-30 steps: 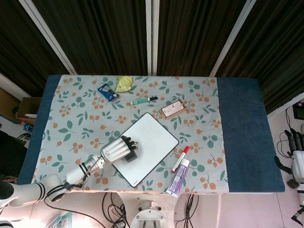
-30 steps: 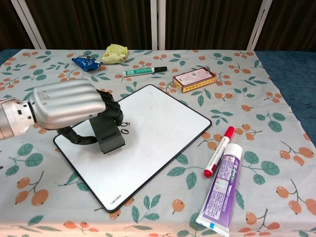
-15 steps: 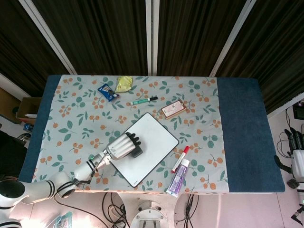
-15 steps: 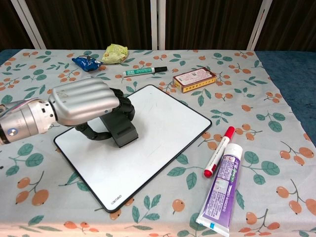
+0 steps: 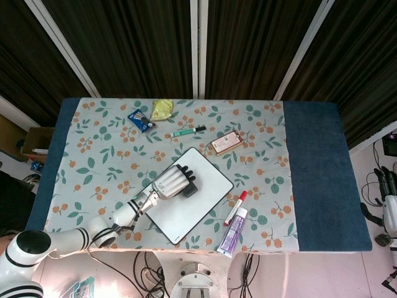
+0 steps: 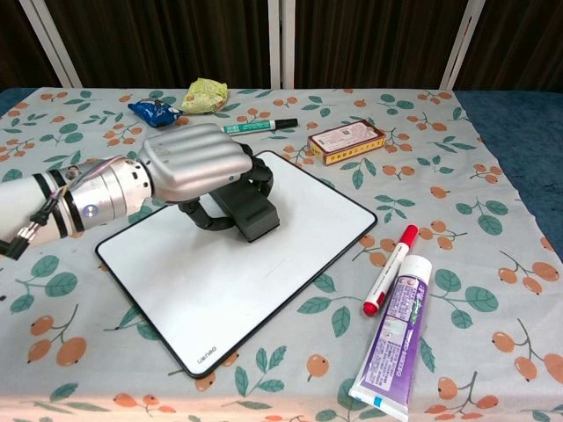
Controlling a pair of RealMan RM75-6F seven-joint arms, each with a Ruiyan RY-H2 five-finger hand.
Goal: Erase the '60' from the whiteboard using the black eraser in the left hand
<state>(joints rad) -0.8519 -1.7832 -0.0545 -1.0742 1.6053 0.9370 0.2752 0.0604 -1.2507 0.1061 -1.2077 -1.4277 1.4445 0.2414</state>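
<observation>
The whiteboard (image 6: pixel 264 264) is flanked closely by a red marker (image 6: pixel 390 270), toothpaste tube (image 6: pixel 392 338), and orange box (image 6: pixel 347 141).

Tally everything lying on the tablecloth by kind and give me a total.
Whiteboard: 1
Eraser: 1
Markers: 2, green and red
Tube: 1
Small box: 1
Snack packets: 2, blue and yellow
Total: 8

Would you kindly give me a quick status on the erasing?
Left hand holds black eraser on whiteboard. No writing visible. Right hand idle off-table. Nothing obstructing.
</observation>
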